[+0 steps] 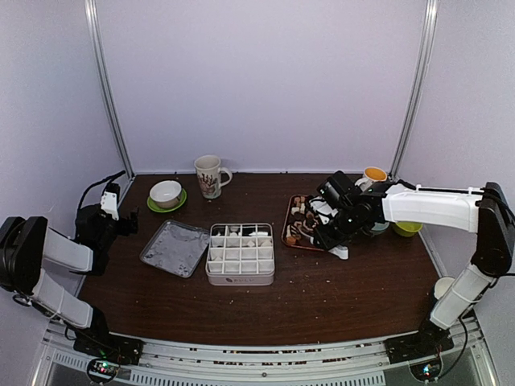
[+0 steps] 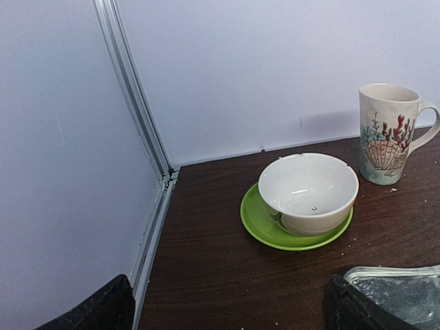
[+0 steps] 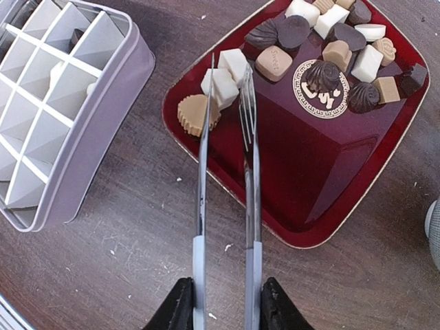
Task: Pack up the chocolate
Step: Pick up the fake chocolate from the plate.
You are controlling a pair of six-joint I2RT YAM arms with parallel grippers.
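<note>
The right gripper is clenching the handles of a pair of metal tongs and reaching over the near left corner of a dark red tray, which is sitting toward the back right of the table. The tong tips are straddling a white cube beside a tan ridged piece; whether they are pinching it cannot be told. The chocolate, dark, tan and white, is mostly lying along the tray's back and left edges. A white divided box is standing at the table's middle, just left of the tray. The left gripper is hanging with its fingers spread wide and holding nothing near the left edge, facing a white bowl on a green saucer and a shell-patterned mug at the back edge.
</note>
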